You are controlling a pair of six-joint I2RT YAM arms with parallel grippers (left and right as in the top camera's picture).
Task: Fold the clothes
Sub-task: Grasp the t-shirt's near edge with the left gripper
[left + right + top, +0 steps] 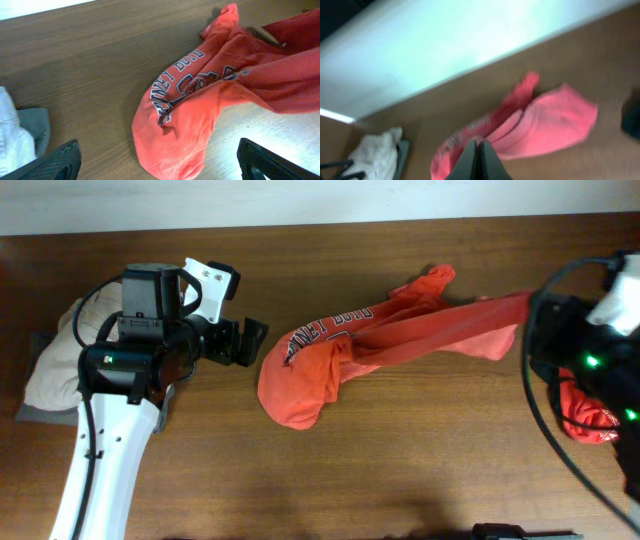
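An orange-red T-shirt [320, 370] with navy and white lettering lies bunched in the middle of the wooden table. One part of it stretches as a taut band [450, 330] toward the right arm. My right gripper [479, 146] is shut, pinching fabric of this T-shirt [545, 125] at its tips. My left gripper [245, 342] hovers just left of the shirt's rounded end and is wide open. Its two fingers [60, 160] are high above the table, to the left of the T-shirt [185, 130], without touching it. A red shirt with white print [588, 418] lies under the right arm.
A white cloth [50, 365] sits on a grey pad [40, 410] at the table's left edge, beside the left arm. The white wall [300, 200] runs along the table's far edge. The right arm's black body and cables [570, 340] cover the right side.
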